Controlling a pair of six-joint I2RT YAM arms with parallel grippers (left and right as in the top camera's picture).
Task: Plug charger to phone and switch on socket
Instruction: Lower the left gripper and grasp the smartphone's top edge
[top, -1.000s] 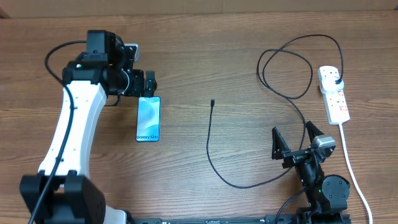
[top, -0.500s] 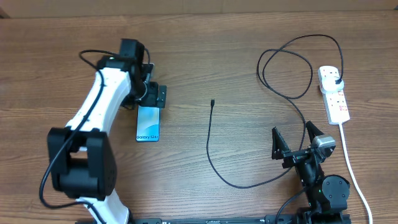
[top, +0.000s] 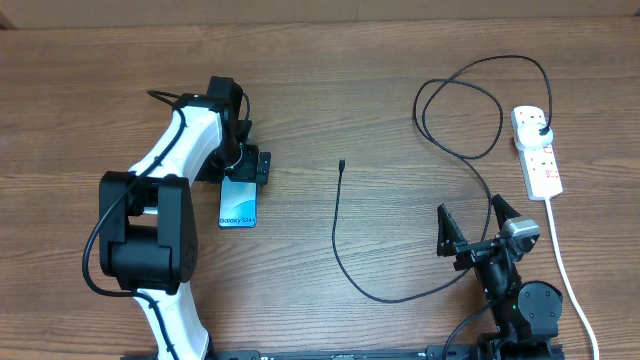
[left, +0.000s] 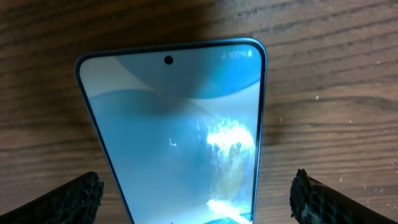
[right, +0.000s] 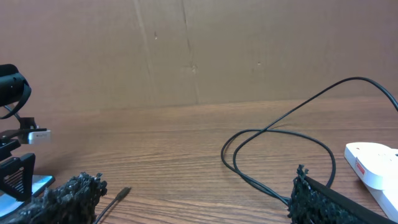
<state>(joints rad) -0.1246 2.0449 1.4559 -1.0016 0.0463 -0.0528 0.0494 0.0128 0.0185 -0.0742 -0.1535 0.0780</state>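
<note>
First, nearest the front edge of the wooden table (top: 330, 60), the right gripper (top: 468, 215) is seen well above the surface on the right side. Its jaws are spread wide and nothing is held. In the right wrist view, its two dark textured fingers (right: 74, 190) are seen far apart at the bottom corners.

From above, a stretch of the charger (top: 336, 230) is seen passing between those fingers; whether it is touched cannot be told. The thin black cable is curved along the front of the table and then led away from the robot to its small plug tip (top: 341, 163), which is left loose on bare wood near the middle.

Left of the tip and well apart from it, the phone (top: 238, 205) is laid flat with its blue-white screen lit. The left gripper (top: 246, 170) is held over the phone's far end, jaws wide. In the left wrist view, its fingers (left: 68, 199) are seen on either side of the phone (left: 180, 137), with wood visible in the gaps.

Farther back on the right, the white socket (top: 540, 160) is laid flat, its thick white cord (top: 566, 262) trailing to the front edge. The charger's white plug (top: 541, 128) is seated in the socket's far end, and the cable is looped widely behind it.
</note>
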